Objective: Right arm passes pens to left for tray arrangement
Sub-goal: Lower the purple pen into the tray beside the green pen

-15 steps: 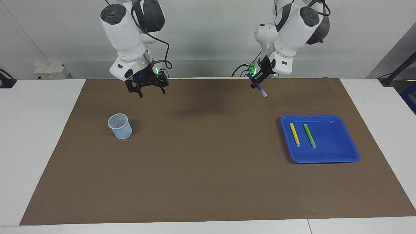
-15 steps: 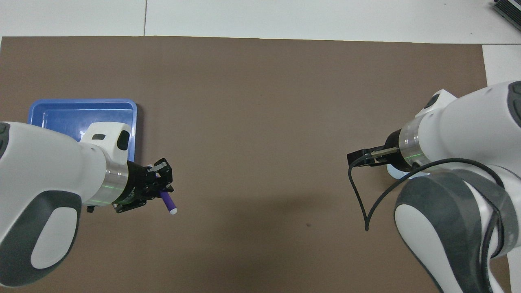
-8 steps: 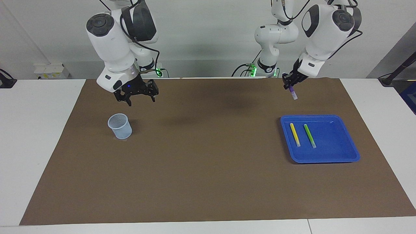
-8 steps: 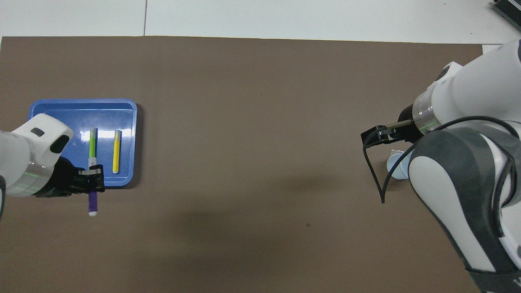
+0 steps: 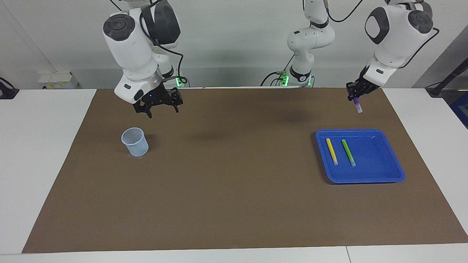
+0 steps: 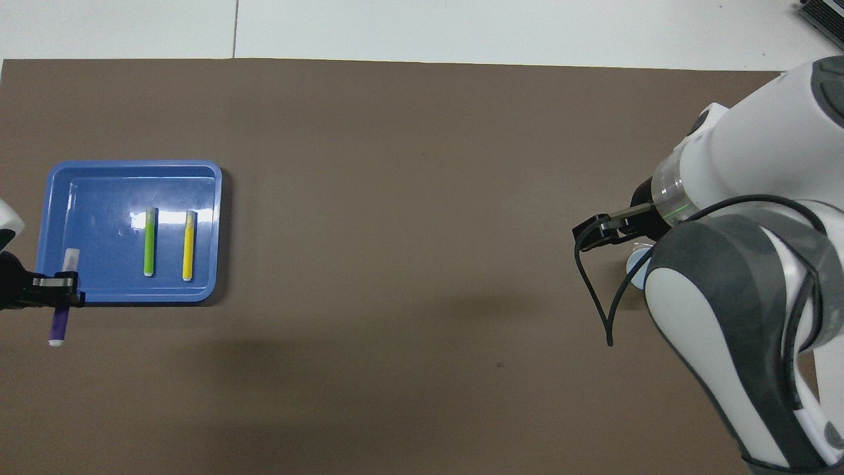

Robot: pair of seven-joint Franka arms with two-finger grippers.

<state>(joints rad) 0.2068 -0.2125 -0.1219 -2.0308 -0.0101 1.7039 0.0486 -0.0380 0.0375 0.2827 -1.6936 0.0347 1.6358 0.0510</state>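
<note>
Tool, left: the left tool (image 5: 355, 98) hung in the air over the brown mat (image 5: 234, 190), at the robots' edge of the tray (image 5: 395, 166), clamped on the purple pen (image 5: 357, 105), whose whitish tip sloped down.
Tool, right: the right tool (image 5: 161, 106) waited with fingers spread and nothing between them, over the mat by the pale cup (image 5: 135, 141).
Cup: it stood upright on the mat at the right arm's end of the desk (image 5: 47, 153), and we saw no pen in it.
Tray: it lay at the left arm's end of the desk; the yellow pen (image 5: 332, 151) and the green pen (image 5: 348, 152) rested in it side by side, close and about parallel but apart.
Bare floor: past the green pen, toward the desk's end, we saw open tray floor.
Step, as we judged it: setting the third pen down in the tray.
Doing it well, in our view: we would carry the pen over that bare strip, turn it parallel to the other two, lower it almost flat, and only then let go, so it neither rolls nor knocks the green pen.
</note>
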